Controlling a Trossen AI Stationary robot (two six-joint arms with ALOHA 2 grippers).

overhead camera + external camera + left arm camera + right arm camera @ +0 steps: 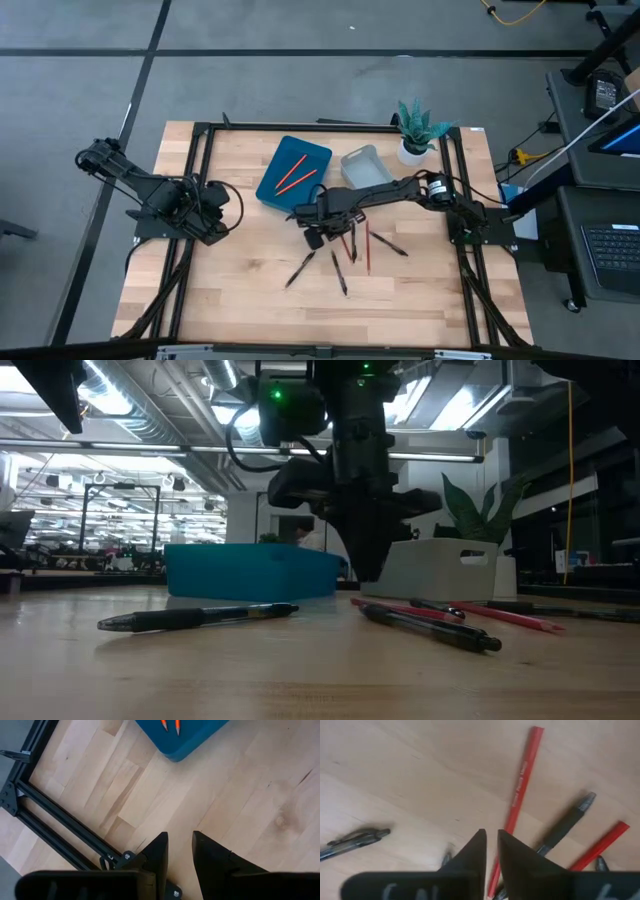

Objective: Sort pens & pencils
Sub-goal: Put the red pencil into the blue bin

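My right gripper [318, 236] [366, 572] points down just above the table, over the loose pile. In its wrist view the fingers [491, 840] are open by a narrow slit, with one red pencil [522, 780] running beneath them. A second pencil [601, 845] and a black pen [565, 825] lie flat beside it, and another pen [352, 842] lies apart. Several pens [339, 273] [200, 617] and two pencils [367, 248] [510, 617] rest on the wood. Two more pencils [293, 176] lie in the blue tray [275, 190]. My left gripper [215, 215] [180, 850] waits, slightly open, near the table's left side.
A grey bin [362, 160] stands to the right of the blue tray [250, 572], and a potted plant [418, 128] sits at the far right corner. A black frame [200, 150] runs round the table top. Bare wood [240, 280] lies toward the near left.
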